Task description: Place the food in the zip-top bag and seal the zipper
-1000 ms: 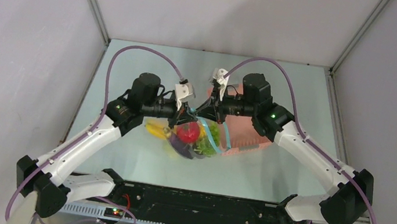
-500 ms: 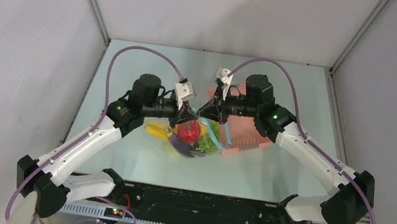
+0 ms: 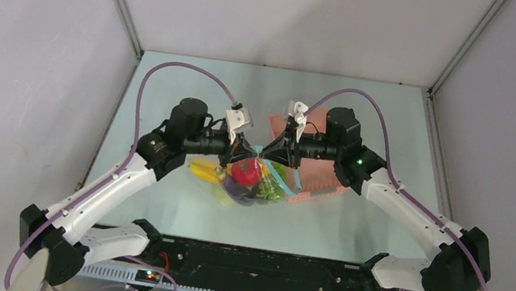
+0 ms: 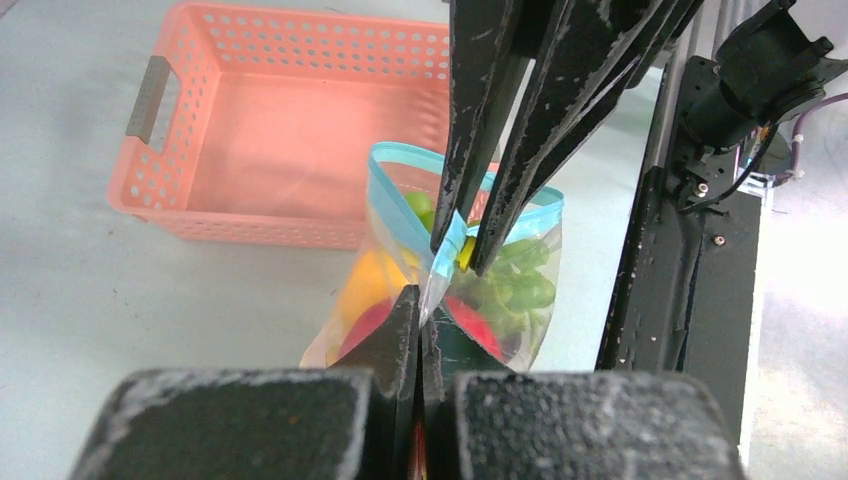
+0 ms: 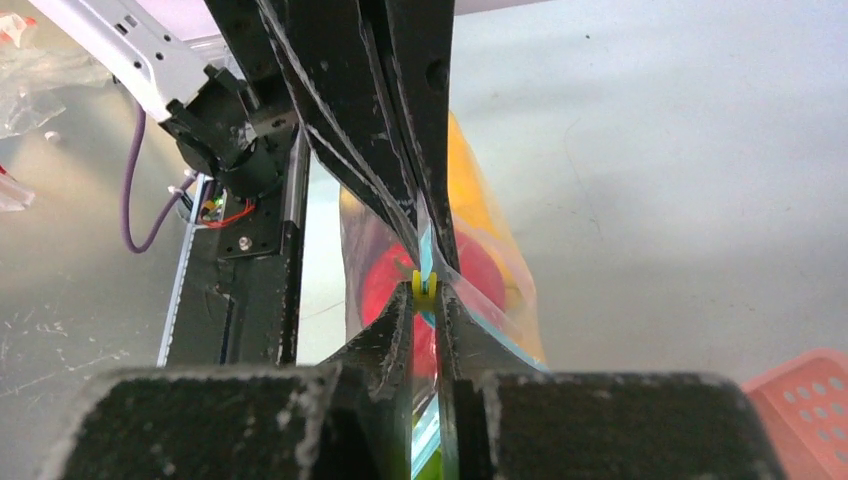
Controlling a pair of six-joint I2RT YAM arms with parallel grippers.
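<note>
The clear zip-top bag (image 3: 249,188) hangs above the table between both grippers. Inside it lies the food: a red round fruit (image 3: 244,170), green pieces (image 3: 270,187) and a yellow banana (image 3: 205,171). My left gripper (image 3: 243,146) (image 4: 420,300) is shut on the bag's top edge. My right gripper (image 3: 267,152) (image 5: 425,297) faces it tip to tip, shut on the light blue zipper (image 4: 395,215) at its small yellow slider (image 5: 424,285). Beyond the slider the mouth gapes in a loop toward the basket.
A pink plastic basket (image 3: 324,170) (image 4: 270,220) stands on the table just right of the bag, with nothing in it. The black base rail (image 3: 254,263) runs along the near edge. Grey walls enclose the table on three sides.
The right arm has drawn a little to the right and its wrist has come down. The bag has stayed about where it was. The left arm has barely moved.
</note>
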